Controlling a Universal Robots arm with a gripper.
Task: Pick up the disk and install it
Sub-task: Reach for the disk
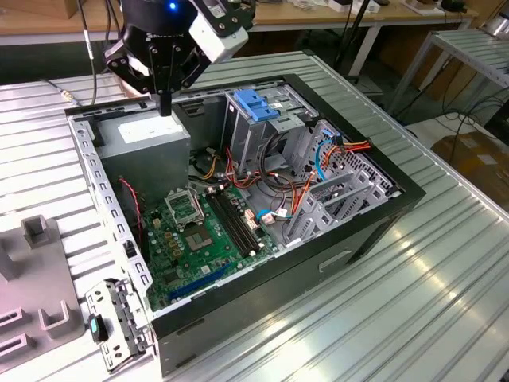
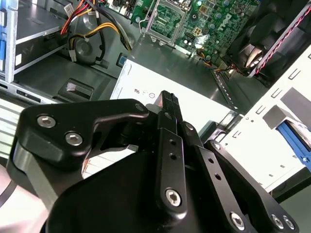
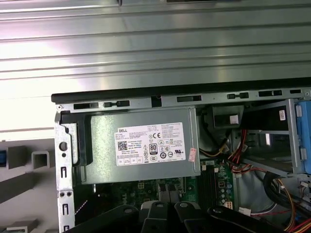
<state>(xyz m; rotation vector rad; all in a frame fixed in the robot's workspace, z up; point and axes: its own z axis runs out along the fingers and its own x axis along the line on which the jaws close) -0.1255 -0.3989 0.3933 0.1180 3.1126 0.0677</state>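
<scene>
Ribbed metal sheeting forms the counter (image 1: 413, 302), with benches and cables behind it. On it an open computer case (image 1: 374, 231) lies on its side, motherboard (image 1: 199, 231) facing up. High on the exterior view's left the gripper (image 1: 164, 103) hangs over the grey power supply (image 1: 147, 139), pressed together on nothing. It is well apart from the light-blue latch plate (image 1: 254, 103) of the drive cage. A grey holder (image 1: 32, 270) stands outside the case, low on the exterior view's left.

In the second wrist view the black fingers (image 2: 170, 141) meet at their tips above the supply's white label. Beyond the case's perforated wall a bright blue rail shows in a pale fixture (image 2: 272, 155). I take it for the disk (image 2: 294, 141), apart from the gripper.

In the first wrist view the power supply sits in a corner of the case, with the counter beyond.

The reach seems the step in hand. Done well, it clears the wall and cables, spreads the fingers early, and meets the disk's flat body squarely, not its rails.
</scene>
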